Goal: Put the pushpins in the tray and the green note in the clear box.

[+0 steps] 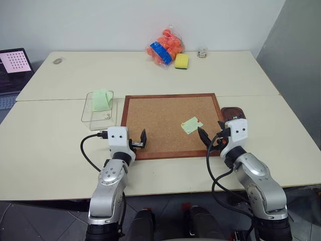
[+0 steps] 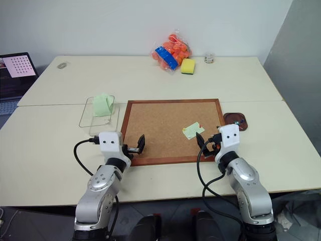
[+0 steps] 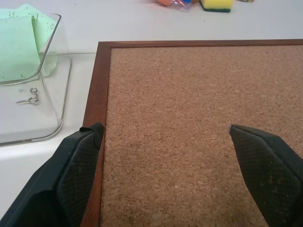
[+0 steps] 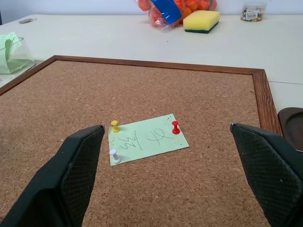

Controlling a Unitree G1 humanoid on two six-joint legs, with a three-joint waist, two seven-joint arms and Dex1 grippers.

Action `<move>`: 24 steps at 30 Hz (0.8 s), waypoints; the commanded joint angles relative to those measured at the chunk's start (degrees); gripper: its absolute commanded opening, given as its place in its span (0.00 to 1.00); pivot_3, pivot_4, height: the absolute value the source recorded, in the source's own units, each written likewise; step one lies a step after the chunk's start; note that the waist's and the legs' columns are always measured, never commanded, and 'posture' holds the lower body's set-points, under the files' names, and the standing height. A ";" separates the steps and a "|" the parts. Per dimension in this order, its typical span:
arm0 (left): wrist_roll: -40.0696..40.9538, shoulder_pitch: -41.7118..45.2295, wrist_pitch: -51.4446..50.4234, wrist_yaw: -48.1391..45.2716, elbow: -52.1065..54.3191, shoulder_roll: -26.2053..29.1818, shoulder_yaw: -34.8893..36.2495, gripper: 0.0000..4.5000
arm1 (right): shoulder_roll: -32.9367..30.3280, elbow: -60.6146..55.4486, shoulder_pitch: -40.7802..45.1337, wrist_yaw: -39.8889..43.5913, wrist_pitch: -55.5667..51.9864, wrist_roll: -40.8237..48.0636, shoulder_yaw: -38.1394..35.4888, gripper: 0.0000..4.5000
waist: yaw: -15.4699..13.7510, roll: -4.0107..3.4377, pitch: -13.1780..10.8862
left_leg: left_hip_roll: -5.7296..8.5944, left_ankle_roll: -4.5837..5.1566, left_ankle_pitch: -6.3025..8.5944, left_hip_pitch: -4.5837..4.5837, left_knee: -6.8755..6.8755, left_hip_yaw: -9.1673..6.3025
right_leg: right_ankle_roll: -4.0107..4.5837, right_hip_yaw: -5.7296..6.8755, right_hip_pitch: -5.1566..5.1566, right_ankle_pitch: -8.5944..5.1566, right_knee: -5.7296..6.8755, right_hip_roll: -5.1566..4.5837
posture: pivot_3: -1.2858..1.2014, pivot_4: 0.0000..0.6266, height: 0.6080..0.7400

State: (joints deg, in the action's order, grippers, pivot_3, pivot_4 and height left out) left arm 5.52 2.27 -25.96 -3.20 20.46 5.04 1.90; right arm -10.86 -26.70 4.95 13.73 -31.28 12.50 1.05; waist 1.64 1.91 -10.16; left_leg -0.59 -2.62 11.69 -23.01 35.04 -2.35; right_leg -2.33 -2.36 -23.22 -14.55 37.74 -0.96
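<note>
Right wrist view: green note (image 4: 146, 140) pinned flat on corkboard (image 4: 213, 189) by three pushpins (image 4: 175, 126). Right tool (image 4: 165, 184) spread, empty; left tool (image 3: 165, 175) likewise.

Yellow, red, white pushpins (image 4: 175, 126); pale green note (image 4: 147, 139).

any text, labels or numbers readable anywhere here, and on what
No readable words or numbers.
green note on the corkboard: handwritten scribbles, not legible as words.
small jar: label too small to read.
laptop screen: a grid of dots, no letters legible.
</note>
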 commanded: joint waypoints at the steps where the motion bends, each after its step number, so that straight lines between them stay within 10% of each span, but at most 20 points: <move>1: -0.50 -0.02 1.14 -0.07 2.16 0.19 -0.55 0.99 | -0.54 -1.98 -0.01 0.33 1.33 0.41 -0.77 1.00 | 0.00 0.00 0.00 | 0.00 0.00 0.00 0.00 0.00 0.00 | 0.00 0.00 0.00 0.00 0.00 0.00 | 0.52 0.24 1.00; 24: -0.09 2.97 1.70 -1.36 -0.19 0.94 -0.15 0.99 | -0.43 -0.56 1.25 0.22 1.73 0.23 -0.39 1.00 | 0.00 0.00 0.00 | 0.00 0.00 0.00 0.00 0.00 0.00 | 0.00 0.01 0.00 0.00 0.00 0.00 | 0.52 0.24 1.00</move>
State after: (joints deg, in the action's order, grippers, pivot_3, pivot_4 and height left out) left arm 5.42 3.84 -25.51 -4.31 19.57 5.54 1.67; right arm -11.12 -26.47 5.28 13.71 -31.08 12.50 1.14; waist 1.64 1.91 -10.16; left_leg -0.59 -2.62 11.69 -23.02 35.04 -2.35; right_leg -2.33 -2.35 -23.22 -14.54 37.74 -0.96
